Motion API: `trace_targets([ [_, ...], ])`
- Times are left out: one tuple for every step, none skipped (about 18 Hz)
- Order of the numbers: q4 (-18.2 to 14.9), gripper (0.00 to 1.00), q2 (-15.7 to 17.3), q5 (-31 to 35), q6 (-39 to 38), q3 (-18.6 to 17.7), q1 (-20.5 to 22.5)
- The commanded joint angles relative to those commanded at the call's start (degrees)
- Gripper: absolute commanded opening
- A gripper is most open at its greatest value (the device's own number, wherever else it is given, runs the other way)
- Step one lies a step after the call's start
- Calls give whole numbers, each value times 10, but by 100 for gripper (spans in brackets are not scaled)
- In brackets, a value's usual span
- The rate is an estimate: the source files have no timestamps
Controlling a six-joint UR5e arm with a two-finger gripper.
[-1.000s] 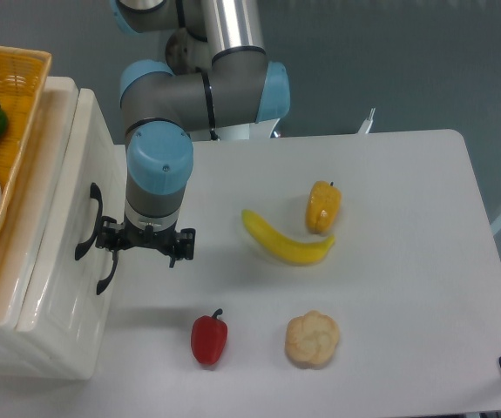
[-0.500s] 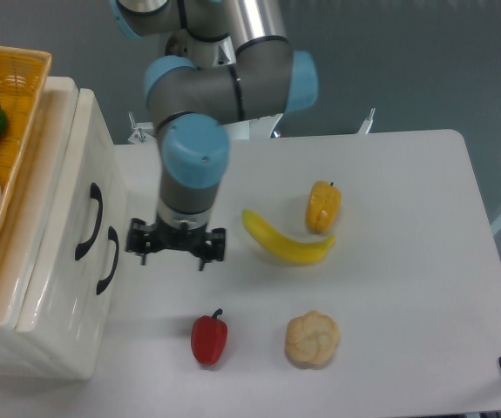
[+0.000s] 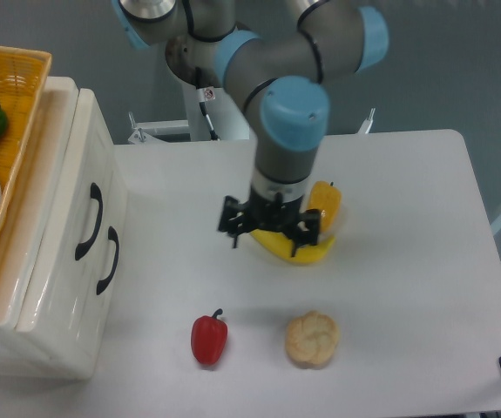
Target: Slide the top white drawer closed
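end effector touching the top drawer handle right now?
No. The end effector is out over the table above the banana, well clear of the top drawer and its handle.

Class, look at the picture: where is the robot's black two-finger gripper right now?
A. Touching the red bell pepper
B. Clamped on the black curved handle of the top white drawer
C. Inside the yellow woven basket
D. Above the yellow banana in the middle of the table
D: the black two-finger gripper hangs over the curved yellow banana, well away from the glossy top white drawer.
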Motion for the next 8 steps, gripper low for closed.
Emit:
trace_targets([
  [0, 100, 1, 17, 30, 2, 6],
  [0, 100, 1, 20, 56, 2, 17],
  [0, 100, 3, 20, 79, 2, 30],
  [0, 100, 9, 20, 106, 2, 42],
  [0, 100, 13, 20, 134, 2, 54],
  [0, 100, 16, 22, 161, 0, 64],
  [-1, 100, 23, 27, 182, -3, 70],
  [-1, 100, 31, 34, 196, -4, 72],
])
